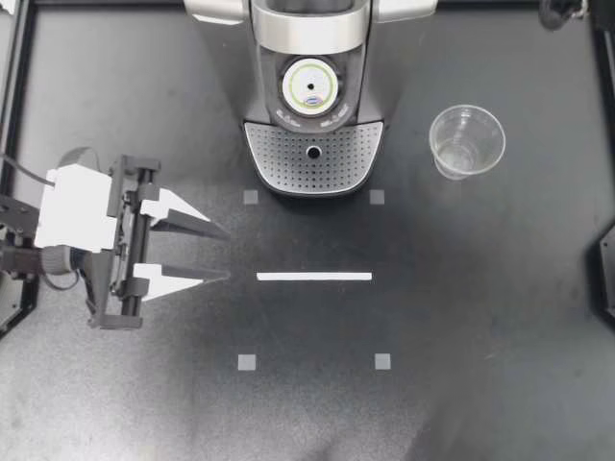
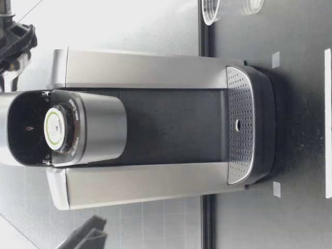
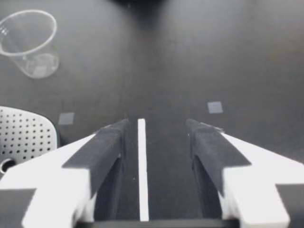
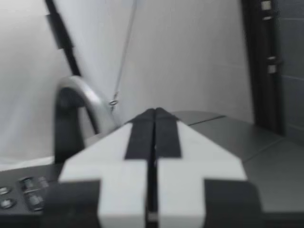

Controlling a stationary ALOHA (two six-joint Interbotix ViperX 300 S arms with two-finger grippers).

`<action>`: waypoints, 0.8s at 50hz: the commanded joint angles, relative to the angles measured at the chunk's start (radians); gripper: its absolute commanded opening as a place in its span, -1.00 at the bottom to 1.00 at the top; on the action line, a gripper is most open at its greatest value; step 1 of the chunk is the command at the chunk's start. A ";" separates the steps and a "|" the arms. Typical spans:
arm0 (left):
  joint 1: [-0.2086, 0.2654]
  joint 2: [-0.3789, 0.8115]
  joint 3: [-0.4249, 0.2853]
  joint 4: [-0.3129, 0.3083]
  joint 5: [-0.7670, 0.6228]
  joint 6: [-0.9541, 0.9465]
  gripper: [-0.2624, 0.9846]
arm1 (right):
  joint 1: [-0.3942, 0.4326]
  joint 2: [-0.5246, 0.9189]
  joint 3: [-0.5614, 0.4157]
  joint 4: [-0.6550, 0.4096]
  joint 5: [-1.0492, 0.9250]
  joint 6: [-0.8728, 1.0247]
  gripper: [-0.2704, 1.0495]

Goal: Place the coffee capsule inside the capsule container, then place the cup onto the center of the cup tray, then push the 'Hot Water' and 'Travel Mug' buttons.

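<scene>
1. Top view: a coffee machine stands at the far middle of a black table. Its capsule container is open at the top. The coffee capsule, white with a green ring, sits inside it.
2. The perforated cup tray at the machine's front is bare.
3. A clear plastic cup stands mouth up on the table, just beside the tray on the machine's right, not on it.
4. My left gripper sits well to the left of the machine with its fingers spread apart, holding nothing. It points toward a white strip on the table. Small grey squares mark the area around the strip.
5. Low view: the capsule shows face-on in the open container, high above the tray. The cup shows only in part, beside the machine.
6. Left wrist view: the two dark finger pads stand wide apart with the white strip on the table between them. The cup and a corner of the tray lie ahead and to one side.
7. Right wrist view: my right gripper has its fingers pressed together, pinching nothing. A curved silver handle rises beside it, and small buttons show near its base, too blurred to tell apart.
</scene>
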 commanded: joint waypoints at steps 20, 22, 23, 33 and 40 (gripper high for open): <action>0.000 -0.066 0.015 0.000 0.000 -0.002 0.10 | 0.126 -0.074 0.038 -0.009 -0.009 0.003 -0.50; 0.000 -0.071 0.017 -0.002 -0.002 -0.002 0.10 | 0.140 -0.080 0.051 -0.009 -0.009 0.005 -0.50; 0.000 -0.074 0.018 0.000 0.000 -0.002 0.10 | 0.146 -0.083 0.055 -0.008 -0.009 0.005 -0.50; 0.000 -0.084 0.021 -0.002 -0.002 -0.002 0.10 | 0.204 -0.098 0.106 -0.006 -0.009 0.017 -0.50; 0.000 -0.083 0.021 -0.002 -0.002 -0.002 0.10 | 0.236 -0.100 0.135 -0.006 -0.011 0.037 -0.50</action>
